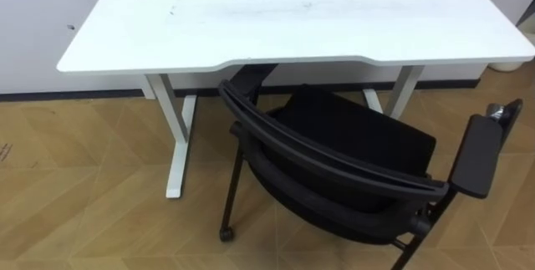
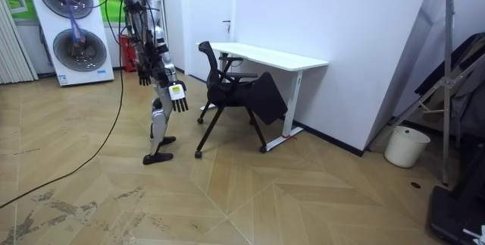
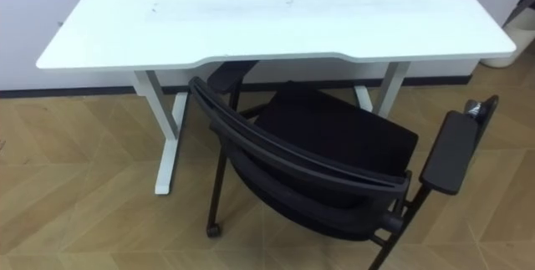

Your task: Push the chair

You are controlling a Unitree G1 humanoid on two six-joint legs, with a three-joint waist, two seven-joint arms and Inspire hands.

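At the room view's left the robot stands just short of the chair, its left hand (image 2: 144,75) and right hand (image 2: 179,98) hanging released and empty. The black chair (image 1: 334,149) sits askew at the eye views' centre and lower right, one armrest under the edge of the white desk (image 1: 292,11) across the top.

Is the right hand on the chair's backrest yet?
Apart. The room view shows the right hand hanging open beside the robot's hip, with bare floor between it and the chair.

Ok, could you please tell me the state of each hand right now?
Left hand: open, fingers hanging relaxed, holding nothing.
Right hand: open, fingers straight, clear of the chair.
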